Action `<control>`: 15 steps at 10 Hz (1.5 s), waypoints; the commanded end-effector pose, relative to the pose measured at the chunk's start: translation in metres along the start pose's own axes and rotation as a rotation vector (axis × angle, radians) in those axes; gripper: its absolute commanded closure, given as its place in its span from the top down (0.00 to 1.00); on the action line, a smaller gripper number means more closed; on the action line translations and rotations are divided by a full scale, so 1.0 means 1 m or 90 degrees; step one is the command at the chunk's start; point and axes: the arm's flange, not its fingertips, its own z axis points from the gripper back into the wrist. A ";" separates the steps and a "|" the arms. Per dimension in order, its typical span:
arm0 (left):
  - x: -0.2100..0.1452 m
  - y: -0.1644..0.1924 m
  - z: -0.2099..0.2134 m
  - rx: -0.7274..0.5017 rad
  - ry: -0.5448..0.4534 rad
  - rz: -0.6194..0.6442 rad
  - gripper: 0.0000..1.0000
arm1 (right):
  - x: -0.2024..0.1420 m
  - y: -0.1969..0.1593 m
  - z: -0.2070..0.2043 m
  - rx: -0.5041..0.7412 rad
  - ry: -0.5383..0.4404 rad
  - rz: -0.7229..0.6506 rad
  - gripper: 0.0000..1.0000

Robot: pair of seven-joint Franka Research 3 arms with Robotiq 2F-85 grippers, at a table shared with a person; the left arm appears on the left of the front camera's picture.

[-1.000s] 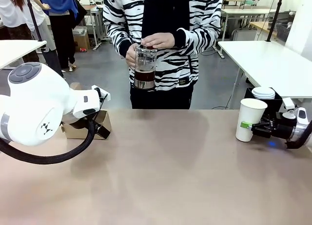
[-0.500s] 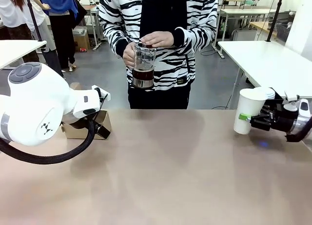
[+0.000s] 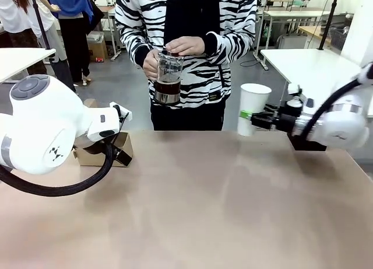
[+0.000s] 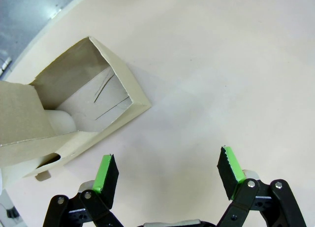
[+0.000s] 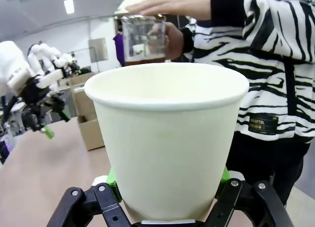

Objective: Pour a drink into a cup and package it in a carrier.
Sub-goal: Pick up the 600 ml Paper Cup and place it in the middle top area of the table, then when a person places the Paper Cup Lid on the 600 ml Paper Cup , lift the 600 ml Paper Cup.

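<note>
The white paper cup (image 3: 253, 108) hangs above the table's far edge, right of centre, with my right gripper (image 3: 250, 115) shut on its lower half; the right wrist view looks at the cup (image 5: 167, 138) from close up. A person in a striped top holds the glass pitcher (image 3: 167, 77) with the brown drink (image 3: 167, 87) in both hands, a little left of the cup. The pitcher (image 5: 142, 40) also rises behind the cup's rim. The brown cardboard carrier (image 4: 74, 109) lies at the table's left, just ahead of my open left gripper (image 4: 167, 173). In the front view the carrier (image 3: 119, 149) is partly hidden by my left arm.
My bulky left arm (image 3: 46, 135) fills the left side of the table. A black box (image 3: 306, 143) sits behind my right arm at the far right. A white table (image 3: 315, 70) stands beyond on the right, and other people stand at the back left.
My right gripper has lifted the cup off the table at the far right and carried it left toward the person. The person's pitcher has shifted slightly left. The left arm has stayed still.
</note>
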 end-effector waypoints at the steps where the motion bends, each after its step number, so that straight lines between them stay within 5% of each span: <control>1: 0.000 0.000 0.001 -0.001 -0.001 0.000 1.00 | -0.022 -0.032 -0.028 -0.032 0.002 0.001 0.80; 5: 0.000 0.000 0.001 -0.001 -0.001 0.000 1.00 | -0.065 -0.054 -0.055 -0.049 0.011 0.030 0.80; 15: 0.000 0.000 0.001 -0.001 -0.001 0.000 1.00 | -0.066 -0.051 -0.048 -0.027 0.020 0.002 0.80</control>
